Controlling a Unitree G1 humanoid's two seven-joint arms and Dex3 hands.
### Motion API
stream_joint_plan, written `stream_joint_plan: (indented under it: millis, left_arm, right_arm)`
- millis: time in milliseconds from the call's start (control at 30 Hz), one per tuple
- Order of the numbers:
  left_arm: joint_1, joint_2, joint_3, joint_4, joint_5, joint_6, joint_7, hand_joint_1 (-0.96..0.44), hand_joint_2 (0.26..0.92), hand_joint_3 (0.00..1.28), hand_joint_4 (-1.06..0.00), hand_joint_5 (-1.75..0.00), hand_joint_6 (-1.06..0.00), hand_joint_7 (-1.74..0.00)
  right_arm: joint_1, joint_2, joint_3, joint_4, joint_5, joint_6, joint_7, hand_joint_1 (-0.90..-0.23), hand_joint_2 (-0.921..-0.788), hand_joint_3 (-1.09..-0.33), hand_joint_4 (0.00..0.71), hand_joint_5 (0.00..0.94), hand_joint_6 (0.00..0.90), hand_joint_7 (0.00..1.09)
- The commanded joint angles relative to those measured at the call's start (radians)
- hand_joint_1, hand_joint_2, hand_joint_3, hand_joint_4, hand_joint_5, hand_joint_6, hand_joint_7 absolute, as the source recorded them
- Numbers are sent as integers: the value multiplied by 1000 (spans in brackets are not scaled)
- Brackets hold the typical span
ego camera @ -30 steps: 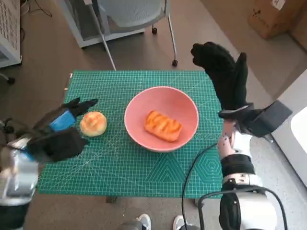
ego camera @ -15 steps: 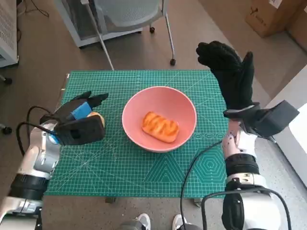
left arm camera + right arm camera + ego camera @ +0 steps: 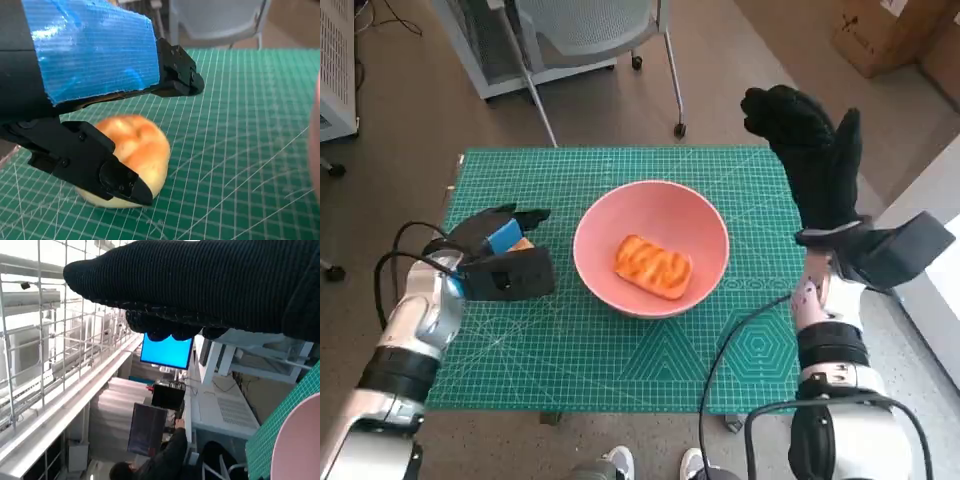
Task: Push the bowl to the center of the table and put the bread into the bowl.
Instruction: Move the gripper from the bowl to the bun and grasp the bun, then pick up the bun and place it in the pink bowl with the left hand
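The left hand (image 3: 500,262) covers the round bread roll (image 3: 131,161) almost wholly in the head view; only a pale sliver shows beside the blue tape. The left wrist view shows its fingers (image 3: 95,162) spread around the roll, one low against its side, another arched above it; whether they press it cannot be told. The roll lies on the green mat (image 3: 620,350) of the worktop, just beside the pink bowl (image 3: 705,225), which holds a glazed bread piece (image 3: 652,266). The right hand (image 3: 810,160) is raised upright past the worktop's edge, fingers apart, empty.
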Motion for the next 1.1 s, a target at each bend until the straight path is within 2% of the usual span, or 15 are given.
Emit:
stream_joint_plan:
  millis: [33, 100, 133, 167, 200, 233, 267, 367, 433, 667, 933, 1100]
  left_arm:
    - [-16, 12, -27, 15, 33, 41, -30, 97, 893, 42, -500, -73, -634, -90]
    - [-18, 13, -38, 12, 49, 73, -47, 106, 909, 46, -617, -92, -709, -108]
    - [-18, 15, -42, 9, 53, 81, -53, 107, 911, 47, -642, -98, -725, -114]
    - [-17, 17, -45, 7, 56, 87, -58, 104, 914, 52, -718, -129, -775, -136]
    - [-16, 21, -48, 7, 59, 87, -64, 103, 915, 54, -745, -141, -793, -145]
    - [-16, 23, -49, 7, 61, 89, -69, 67, 917, 74, -706, -531, -718, -522]
    - [-15, 26, -49, 4, 62, 91, -75, 43, 918, 98, -667, -796, -656, -778]
    - [-12, 35, -49, -3, 60, 93, -88, 16, 920, 98, -639, -1104, -633, -1028]
    - [-9, 42, -47, -12, 57, 95, -99, 9, 919, 98, -629, -1188, -635, -1073]
    - [10, 60, -33, -33, 44, 88, -98, 2, 920, 97, -609, -1297, -647, -1092]
    - [27, 76, -10, -70, 28, 86, -88, 1, 920, 96, -614, -1279, -640, -1119]
    - [34, 98, 25, -159, 19, 110, -113, 1, 920, 96, -616, -1261, -636, -1139]
  right_arm:
    - [30, 0, 4, -1, -9, -3, -21, -558, -921, -626, 418, 1, 536, 0]
    - [31, 2, 6, -2, -9, -4, -24, -557, -921, -628, 418, 1, 536, 0]
    - [31, 3, 7, -1, -9, -4, -25, -557, -921, -629, 418, 1, 536, 0]
    - [32, 3, 8, -1, -9, -3, -26, -557, -921, -629, 418, 1, 536, 0]
    - [31, 4, 9, 0, -10, -3, -27, -557, -921, -630, 418, 1, 536, 0]
    - [31, 4, 9, 1, -10, -2, -28, -558, -921, -630, 417, 0, 537, 1]
    - [30, 6, 10, 1, -10, -1, -28, -559, -921, -630, 417, 0, 537, 1]
    - [29, 9, 12, 4, -9, 2, -29, -565, -921, -627, 417, 0, 538, 1]
    - [28, 11, 14, 4, -8, 3, -29, -567, -921, -626, 417, 0, 537, 1]
    - [26, 24, 17, 3, -2, 10, -26, -572, -921, -619, 420, 1, 535, 0]
    - [23, 32, 14, -1, 8, 20, -11, -562, -921, -615, 420, 1, 536, 2]
    - [22, 31, 11, 0, 13, 23, 1, -551, -921, -616, 420, 1, 537, 3]
